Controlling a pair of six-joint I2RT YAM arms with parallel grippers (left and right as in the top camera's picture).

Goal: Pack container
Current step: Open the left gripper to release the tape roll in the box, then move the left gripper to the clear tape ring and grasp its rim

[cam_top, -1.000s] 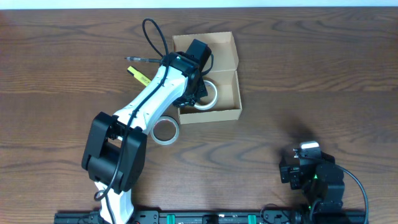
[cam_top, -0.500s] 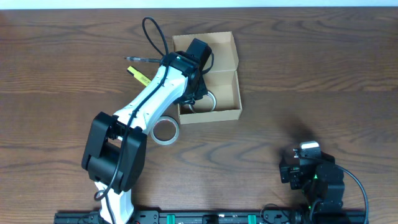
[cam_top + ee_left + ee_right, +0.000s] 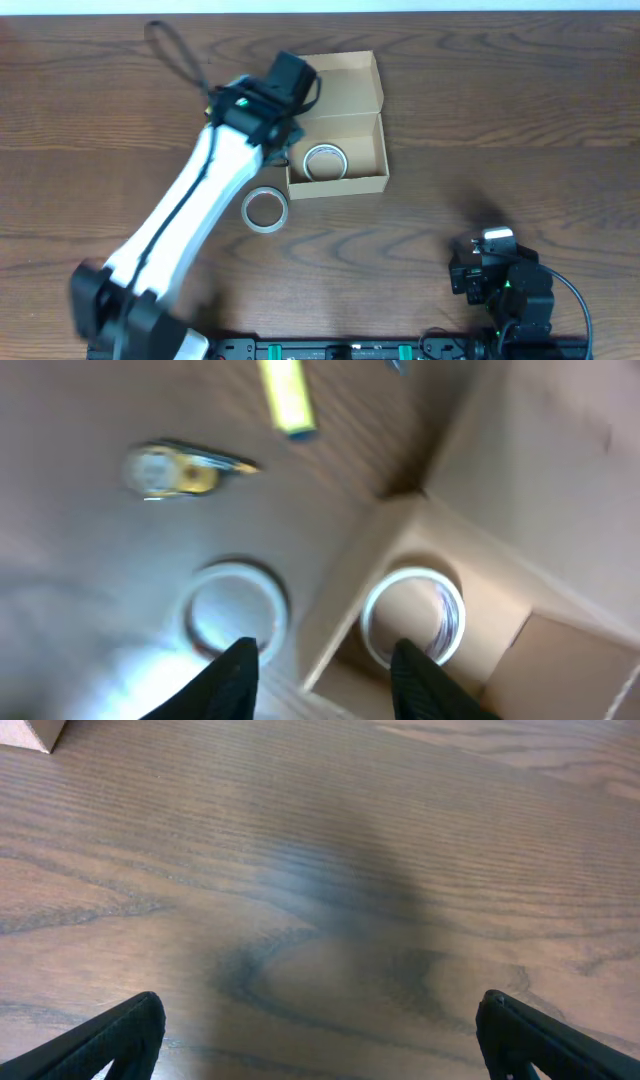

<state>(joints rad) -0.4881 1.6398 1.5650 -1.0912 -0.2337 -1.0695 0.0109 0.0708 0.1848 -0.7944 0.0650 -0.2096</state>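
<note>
The tan cardboard container (image 3: pixel 352 178) lies open on the table, its flap lid (image 3: pixel 345 80) folded back on the far side. One white tape roll (image 3: pixel 323 161) lies inside it at the left. A second tape roll (image 3: pixel 265 209) lies on the table just outside the front left corner. My left gripper (image 3: pixel 281 152) is open and empty, above the container's left wall. In the left wrist view its fingertips (image 3: pixel 238 665) straddle that wall (image 3: pixel 335 615), between the outer roll (image 3: pixel 235 610) and the inner roll (image 3: pixel 413 615). My right gripper (image 3: pixel 480 272) is open and empty, low over bare table (image 3: pixel 320 1040).
A yellow marker (image 3: pixel 285 395) and a small yellow and silver object (image 3: pixel 175 470) lie on the table left of the container. A blue pen tip (image 3: pixel 397 365) shows at the top edge. In the overhead view the left arm covers them.
My left gripper let go of the tape roll inside the container and pulled back up and to the left. The left arm swung left, blurred. The right arm has not moved.
</note>
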